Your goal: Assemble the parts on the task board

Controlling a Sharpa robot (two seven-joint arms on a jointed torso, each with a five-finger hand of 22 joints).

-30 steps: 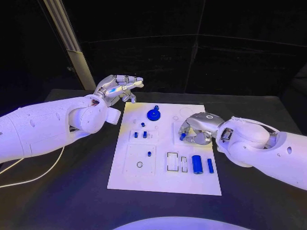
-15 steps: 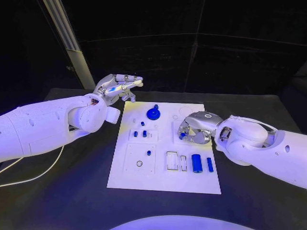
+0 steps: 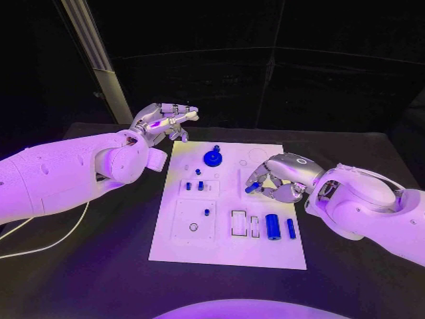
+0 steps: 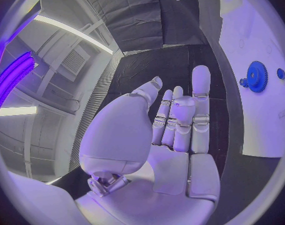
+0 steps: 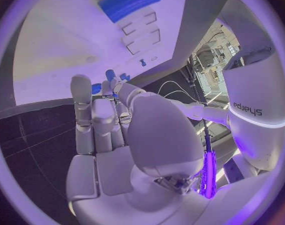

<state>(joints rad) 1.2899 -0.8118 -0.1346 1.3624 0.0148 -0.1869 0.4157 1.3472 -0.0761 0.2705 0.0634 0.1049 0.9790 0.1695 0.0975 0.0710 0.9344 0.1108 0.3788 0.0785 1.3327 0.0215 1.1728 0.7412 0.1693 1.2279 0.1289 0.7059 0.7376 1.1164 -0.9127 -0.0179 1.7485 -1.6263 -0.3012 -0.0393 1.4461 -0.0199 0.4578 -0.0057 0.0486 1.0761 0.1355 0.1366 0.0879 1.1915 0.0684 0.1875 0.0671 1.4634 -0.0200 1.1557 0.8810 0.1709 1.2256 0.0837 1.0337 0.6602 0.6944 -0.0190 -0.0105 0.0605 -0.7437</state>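
Observation:
The white task board (image 3: pixel 227 249) lies mid-table. A blue gear (image 3: pixel 212 158) stands at its far end, and two small blue pegs (image 3: pixel 194 187) stand in a block to its left. Two blue cylinders (image 3: pixel 272 227) lie near the board's right edge. My right hand (image 3: pixel 277 178) hovers over the board's right middle and pinches a small blue part (image 3: pixel 253 188) between thumb and fingertip; the part (image 5: pixel 110 76) also shows at the fingertips in the right wrist view. My left hand (image 3: pixel 165 123) hangs beyond the board's far left corner, holding nothing, fingers (image 4: pixel 180 115) stretched out.
A small blue pin (image 3: pixel 207 212) and a ring (image 3: pixel 192 228) sit on the board's near left plate. Rectangular slots (image 3: pixel 238 224) lie beside the cylinders. A pale slanted post (image 3: pixel 97 60) rises behind the left arm. A white cable (image 3: pixel 40 249) trails on the table's left.
My right hand has turned and risen slightly above the board, still pinching the small blue part. The left hand has stayed in place.

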